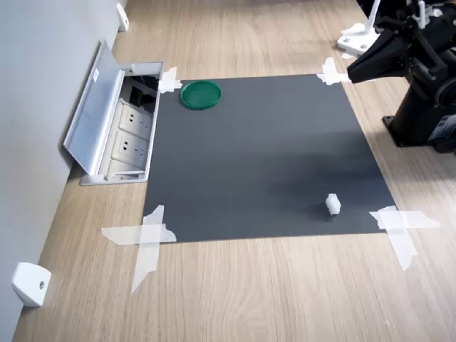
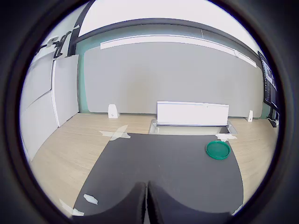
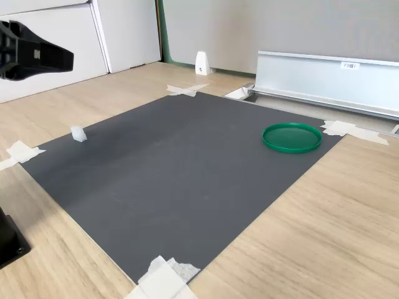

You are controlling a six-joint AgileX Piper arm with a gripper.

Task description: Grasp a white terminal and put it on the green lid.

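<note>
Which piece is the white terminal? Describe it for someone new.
Find the dark mat taped to the wooden table. The white terminal stands alone near the mat's corner farthest from the green lid. It is a tiny upright block, not flat like the tape strips.

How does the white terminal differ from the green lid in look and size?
The white terminal is a tiny upright block; the green lid is a much wider, flat round disc with a raised rim. The terminal is white, the lid dark green. Both rest on the dark mat, near opposite corners, untouched.
</note>
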